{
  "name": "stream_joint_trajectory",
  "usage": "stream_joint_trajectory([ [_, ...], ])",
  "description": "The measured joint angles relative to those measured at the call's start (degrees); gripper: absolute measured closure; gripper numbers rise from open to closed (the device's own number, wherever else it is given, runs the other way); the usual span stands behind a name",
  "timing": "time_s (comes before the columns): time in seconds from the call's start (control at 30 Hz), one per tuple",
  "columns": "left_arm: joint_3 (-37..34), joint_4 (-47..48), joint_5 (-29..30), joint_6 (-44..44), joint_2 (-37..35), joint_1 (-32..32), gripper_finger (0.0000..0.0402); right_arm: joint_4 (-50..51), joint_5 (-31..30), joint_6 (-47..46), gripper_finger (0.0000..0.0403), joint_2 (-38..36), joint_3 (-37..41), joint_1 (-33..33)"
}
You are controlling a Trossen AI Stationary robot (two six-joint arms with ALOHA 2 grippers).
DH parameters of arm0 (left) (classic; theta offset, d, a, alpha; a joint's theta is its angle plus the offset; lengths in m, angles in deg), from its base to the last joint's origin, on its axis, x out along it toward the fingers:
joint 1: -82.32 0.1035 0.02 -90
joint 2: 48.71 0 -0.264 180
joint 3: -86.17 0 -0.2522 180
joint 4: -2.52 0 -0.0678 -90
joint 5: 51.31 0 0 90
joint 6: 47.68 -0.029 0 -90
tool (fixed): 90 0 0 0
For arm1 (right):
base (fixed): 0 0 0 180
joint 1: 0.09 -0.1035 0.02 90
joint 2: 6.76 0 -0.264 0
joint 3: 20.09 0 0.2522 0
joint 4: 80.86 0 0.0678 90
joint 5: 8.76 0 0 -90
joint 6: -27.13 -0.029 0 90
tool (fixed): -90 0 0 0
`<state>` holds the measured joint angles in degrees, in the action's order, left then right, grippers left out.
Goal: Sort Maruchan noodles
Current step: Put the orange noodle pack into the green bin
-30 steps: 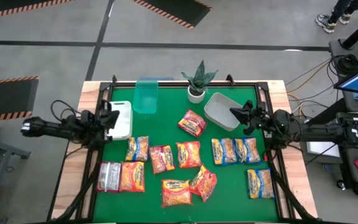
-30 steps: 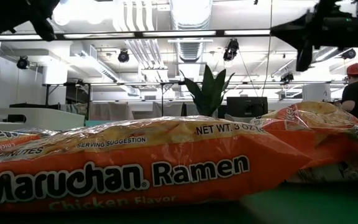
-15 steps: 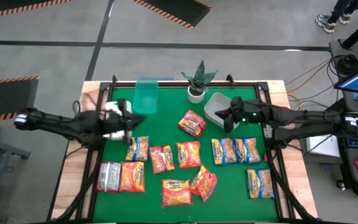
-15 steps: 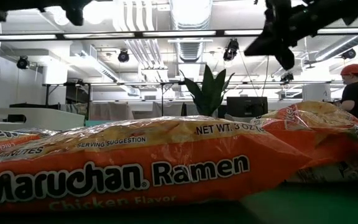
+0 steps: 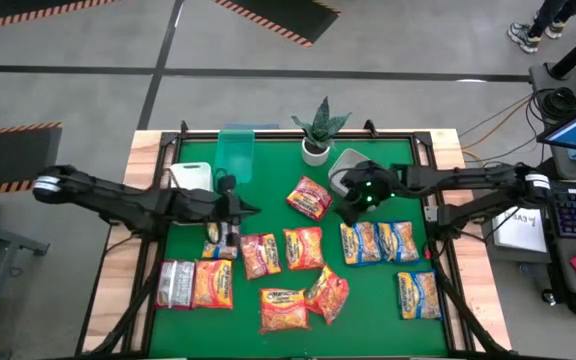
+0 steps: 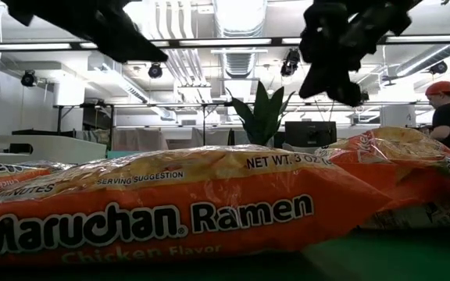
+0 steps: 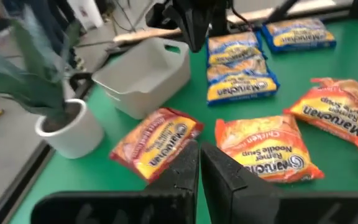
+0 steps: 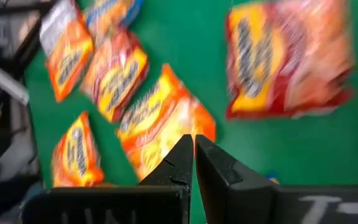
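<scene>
"maruchan ramen" and "chicken flavor" on orange packet (image 6: 170, 215)

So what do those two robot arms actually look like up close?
Both are slim, black, jointed arms with thin black cables trailing off them. The left gripper and the right gripper each end in two dark, tapered, wedge-shaped fingers on a broad black base. A small green light glows near the right arm's wrist.

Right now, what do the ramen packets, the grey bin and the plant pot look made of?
Ramen packets: thin glossy plastic film, crinkled, with printed labels. Grey bin: probably moulded plastic, matte, with smooth rounded corners. Plant pot: smooth white, ceramic or plastic; cannot tell which.
</scene>
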<state>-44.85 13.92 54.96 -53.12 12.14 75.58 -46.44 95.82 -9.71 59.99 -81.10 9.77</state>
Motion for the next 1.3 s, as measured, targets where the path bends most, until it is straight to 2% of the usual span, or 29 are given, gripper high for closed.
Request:
stream_joint_trajectory([
  [0.17,1.42,-4.23,-1.96,-0.73,8.08,0.04,0.0402,0.64,5.00,-3.10,0.0394,4.07,0.33,-1.20],
  [0.27,3.50,-4.52,-3.14,-0.89,12.76,0.04,0.0402,1.78,5.42,-4.67,0.0394,5.78,0.38,-2.74],
  [0.43,6.58,-4.57,-9.48,-2.99,20.70,0.04,0.0402,1.97,5.26,-7.51,0.0394,6.56,0.48,-6.04],
  [0.63,10.09,-4.47,-10.57,-1.48,29.51,-0.01,0.0402,1.80,-0.20,-10.36,0.0394,6.06,0.61,-11.46],
  [0.93,15.11,-4.69,-18.63,0.44,37.74,-0.20,0.0402,1.84,-6.83,-16.40,0.0388,6.15,1.41,-17.59],
  [1.07,15.74,-4.60,-19.04,-0.08,39.37,-0.18,0.0402,1.70,-7.54,-17.70,0.0355,6.15,1.42,-17.91],
  [1.3,15.74,-4.74,-19.65,-0.24,41.46,0.40,0.0402,1.33,-10.83,-22.33,0.0251,6.56,1.52,-17.85],
])
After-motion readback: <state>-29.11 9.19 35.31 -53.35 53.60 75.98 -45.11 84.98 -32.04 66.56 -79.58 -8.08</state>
